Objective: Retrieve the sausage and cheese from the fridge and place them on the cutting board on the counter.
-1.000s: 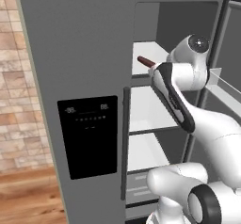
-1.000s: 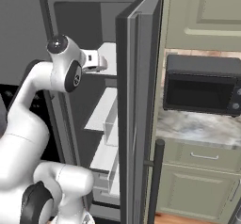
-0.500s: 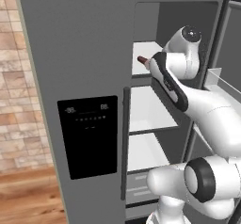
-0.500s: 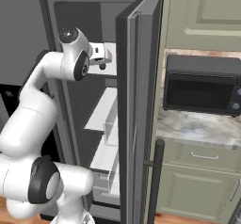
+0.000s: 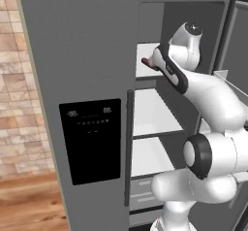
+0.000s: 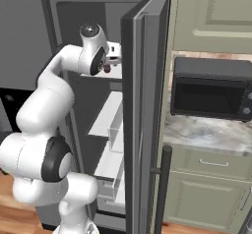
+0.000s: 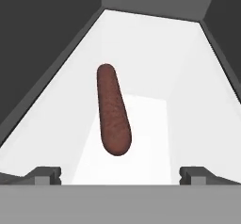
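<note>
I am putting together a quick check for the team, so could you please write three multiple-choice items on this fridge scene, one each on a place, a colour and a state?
1. Where does the sausage lie?
A. on a white upper shelf of the fridge
B. on the counter
C. in the microwave

2. What colour is the sausage?
A. pale tan
B. dark reddish-brown
C. yellow-orange

3. How is the claw?
A. shut on the sausage
B. shut on nothing
C. open, short of the sausage

Answers: 1 A, the hand view shows it on a white shelf. 2 B, its skin is reddish-brown. 3 C, the fingertips stand wide apart with the sausage beyond them.
</note>
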